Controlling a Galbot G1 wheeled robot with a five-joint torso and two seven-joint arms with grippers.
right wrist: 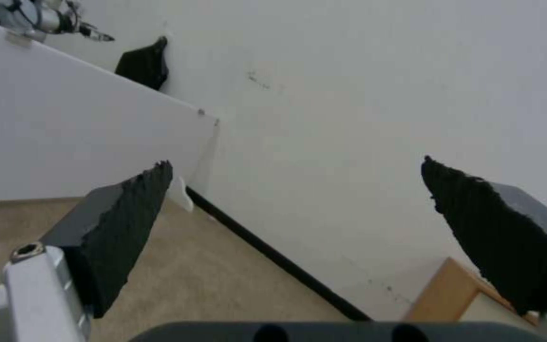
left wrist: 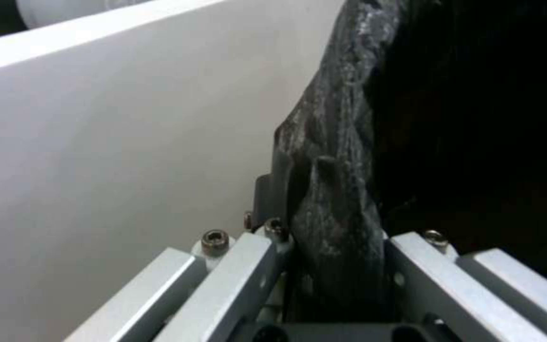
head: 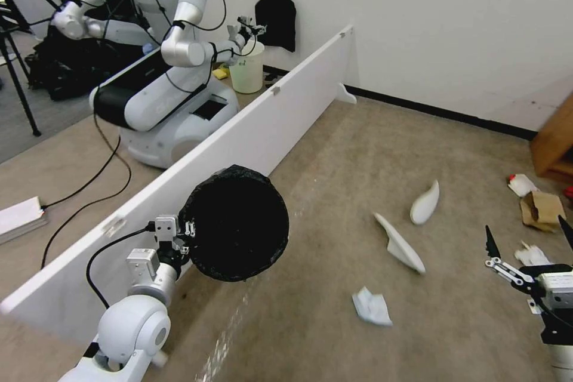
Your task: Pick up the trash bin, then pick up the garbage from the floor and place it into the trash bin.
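Note:
The trash bin [head: 236, 224], lined with a crinkled black bag, hangs tilted above the floor with its dark mouth facing me. My left gripper [head: 182, 233] is shut on its rim; the left wrist view shows the bagged rim [left wrist: 337, 166] pinched in the left gripper [left wrist: 334, 247]. Garbage lies on the floor to the right: two white slippers [head: 425, 203] [head: 400, 245], a crumpled paper [head: 371, 305], a brown paper bag [head: 542, 210], a red-white packet [head: 521, 184] and another white paper [head: 531, 255]. My right gripper [head: 526, 233] [right wrist: 296, 161] hovers open and empty near that last paper.
A long white partition board [head: 250, 137] runs along the left of the beige floor, close behind the bin. Beyond it stand another robot [head: 173, 71] and a pale cream bucket [head: 248, 68]. A wooden piece of furniture [head: 555, 143] stands at the right by the white wall.

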